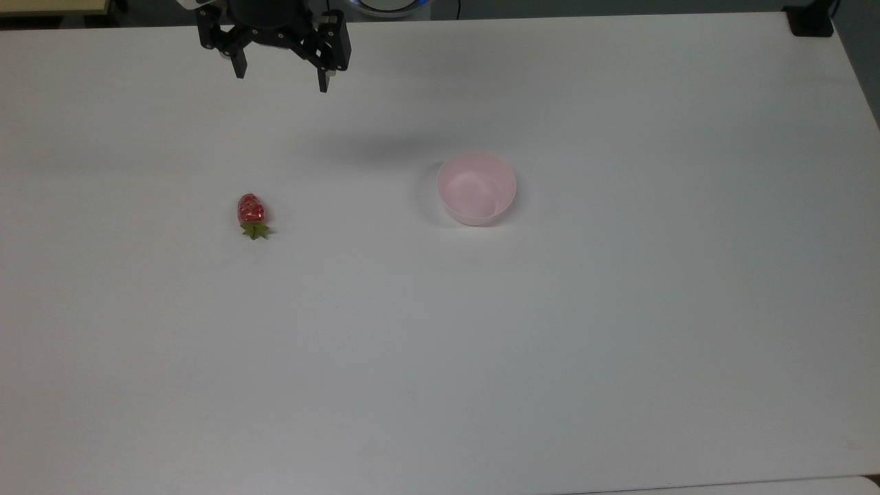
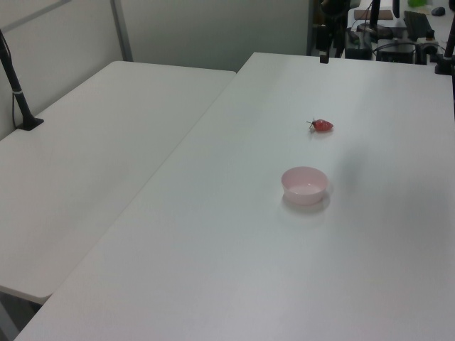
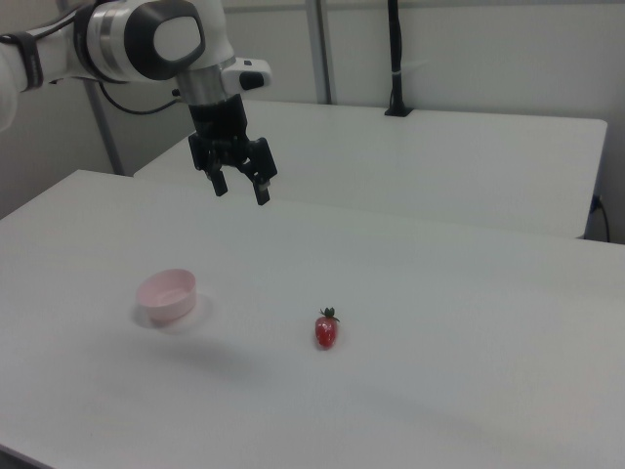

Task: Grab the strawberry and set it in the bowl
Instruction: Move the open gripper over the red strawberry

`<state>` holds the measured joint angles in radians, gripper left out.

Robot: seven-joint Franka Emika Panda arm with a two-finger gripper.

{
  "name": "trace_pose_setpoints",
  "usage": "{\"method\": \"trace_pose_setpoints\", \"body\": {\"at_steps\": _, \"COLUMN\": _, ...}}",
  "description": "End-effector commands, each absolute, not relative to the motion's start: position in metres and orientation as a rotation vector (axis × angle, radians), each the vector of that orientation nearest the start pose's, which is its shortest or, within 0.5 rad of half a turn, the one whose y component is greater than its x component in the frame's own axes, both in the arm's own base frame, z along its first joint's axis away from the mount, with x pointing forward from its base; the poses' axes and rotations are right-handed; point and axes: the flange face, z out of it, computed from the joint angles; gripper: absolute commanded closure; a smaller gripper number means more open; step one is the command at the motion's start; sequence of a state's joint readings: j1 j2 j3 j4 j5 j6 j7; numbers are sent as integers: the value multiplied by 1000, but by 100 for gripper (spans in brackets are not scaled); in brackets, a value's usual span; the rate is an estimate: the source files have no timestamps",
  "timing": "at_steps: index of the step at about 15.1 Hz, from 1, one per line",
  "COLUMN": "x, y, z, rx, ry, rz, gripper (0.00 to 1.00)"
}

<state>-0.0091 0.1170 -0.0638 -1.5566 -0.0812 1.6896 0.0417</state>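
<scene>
Top view: strawberry [image 1: 251,210] lies lengthwise up-down, cap toward the bottom edge — gripper [image 1: 282,80] spread wide, empty.

You see a glossy strawberry [image 1: 251,208], a smooth plastic-looking bowl [image 1: 476,188] and a matt white table [image 1: 550,344].

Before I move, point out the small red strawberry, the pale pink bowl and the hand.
small red strawberry [image 1: 251,208], top view, red body
pale pink bowl [image 1: 509,184], top view, rim
hand [image 3: 240,190], right view, between fingertips
</scene>
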Motion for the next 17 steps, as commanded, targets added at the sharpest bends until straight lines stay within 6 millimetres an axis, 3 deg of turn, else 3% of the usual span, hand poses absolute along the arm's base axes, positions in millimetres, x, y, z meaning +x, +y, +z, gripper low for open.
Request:
{"method": "trace_pose_setpoints", "body": {"at_steps": 1, "x": 600, "y": -46, "z": 578, "rx": -3238, "ry": 138, "rz": -92, "gripper": 0}}
{"method": "trace_pose_setpoints", "body": {"at_steps": 7, "x": 605, "y": -50, "z": 581, "rx": -3239, "ry": 123, "rz": -160, "gripper": 0}}
{"method": "trace_pose_setpoints", "body": {"at_steps": 10, "x": 611, "y": -45, "z": 570, "rx": -3241, "ry": 104, "rz": -136, "gripper": 0}}
{"method": "trace_pose_setpoints", "body": {"at_steps": 13, "x": 618, "y": -55, "z": 547, "rx": -3246, "ry": -102, "rz": -66, "gripper": 0}}
{"method": "trace_pose_setpoints", "body": {"at_steps": 14, "x": 619, "y": -71, "z": 534, "rx": -3241, "ry": -172, "rz": -21, "gripper": 0}}
{"method": "trace_pose_setpoints", "body": {"at_steps": 17, "x": 636, "y": -99, "z": 480, "rx": -3237, "ry": -208, "rz": 79, "gripper": 0}}
